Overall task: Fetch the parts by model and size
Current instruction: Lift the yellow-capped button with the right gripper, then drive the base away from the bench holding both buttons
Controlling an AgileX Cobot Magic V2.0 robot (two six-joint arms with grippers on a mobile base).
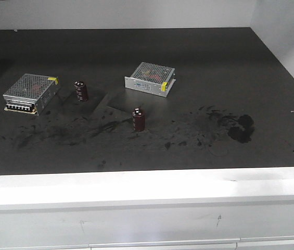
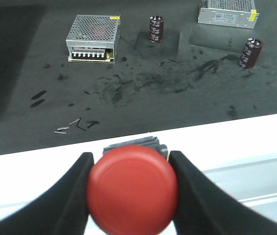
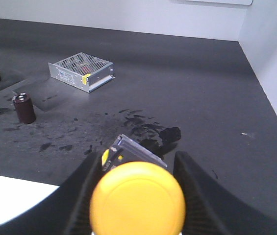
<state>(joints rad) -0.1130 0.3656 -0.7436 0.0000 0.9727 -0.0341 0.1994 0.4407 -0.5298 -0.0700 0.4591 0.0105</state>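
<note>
1. Left gripper (image 2: 131, 157): jaws closed on the red-capped switch (image 2: 132, 191), pinching the black body below the cap. It hangs over the white front edge of the counter (image 1: 214, 57), toward the left side.
2. Mid-counter, all unwanted: left metal box (image 1: 29, 92), two maroon cylinders (image 1: 81, 90) (image 1: 139, 119), right metal box (image 1: 150, 78). All lie well apart from both grippers.
3. Right gripper (image 3: 139, 159): clamped on the yellow-capped switch (image 3: 137, 198), above the dark surface near the front right corner, with a black smear (image 3: 163, 134) beyond it.
4. Judgement: both parts are fetched and the carry-off is in hand. The wide smooth caps hide the pinch, so a slip would be hard to spot. Squeeze evenly, travel slowly, avoid tilting. The drop place is not in view.
</note>
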